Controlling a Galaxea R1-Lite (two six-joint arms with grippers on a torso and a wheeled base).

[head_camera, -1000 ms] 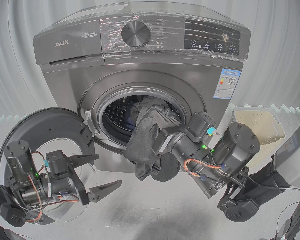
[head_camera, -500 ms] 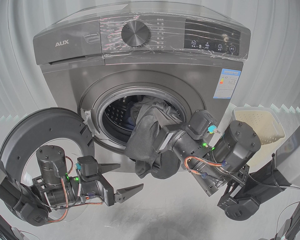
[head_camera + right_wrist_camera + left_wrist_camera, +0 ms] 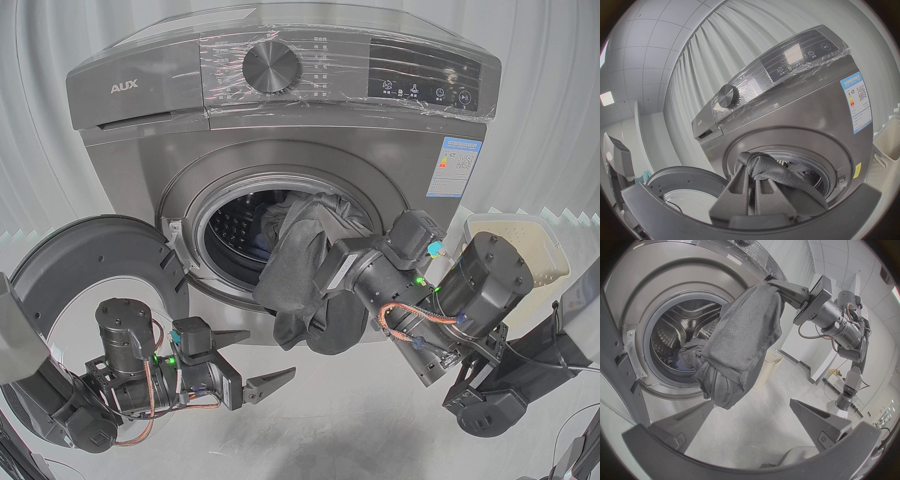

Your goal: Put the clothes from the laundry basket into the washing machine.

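Grey garment [image 3: 300, 262]: hung half out of the drum mouth of the washing machine [image 3: 144, 156], pinched tight in the right gripper [image 3: 751, 175]. Looked mid-loading; called next for a deeper push, then release, dangling tail tucked in. Left gripper [image 3: 269, 355]: spread wide, held nothing, low by the swung-out door [image 3: 94, 250]. Pale smooth floor [image 3: 325, 412]; laundry basket [image 3: 531, 250] beside the machine; curtain [image 3: 550, 125] behind.

The shiny grey floor [image 3: 350, 419] holds the big washing machine [image 3: 125, 156]. The cream laundry basket [image 3: 537, 250] stands on it too, just beside the machine.
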